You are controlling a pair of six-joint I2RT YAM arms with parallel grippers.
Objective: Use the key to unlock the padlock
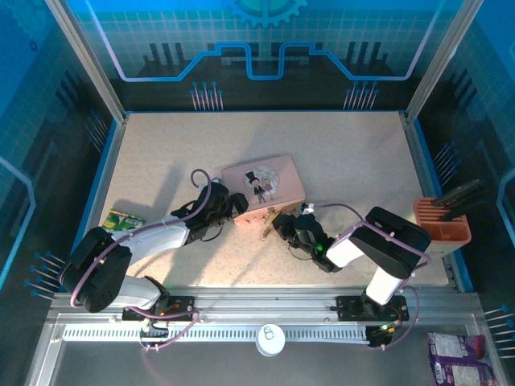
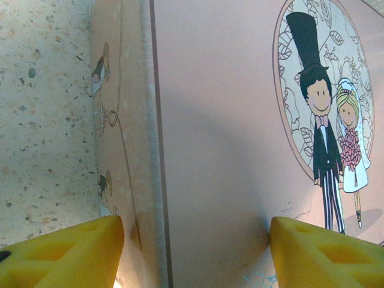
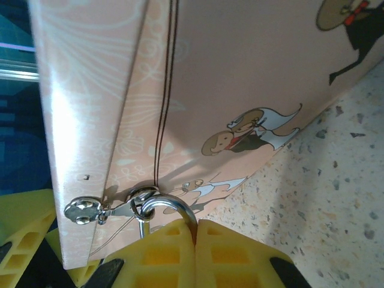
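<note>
The pink tin lies mid-table, its cartoon lid and front wall seen close up. The padlock hangs from the tin's hasp ring. Its silver shackle runs through that ring and down between the yellow fingers of my right gripper, which is shut on it. The brass body is hidden by the fingers. My left gripper straddles the tin's left edge, one finger against the side wall and the other on the lid. A thin sliver in front of the tin may be the key.
An orange holder with dark tools stands at the right edge. A green packet lies at the left. A white disc sits on the front rail, and a purple bag lies outside at bottom right.
</note>
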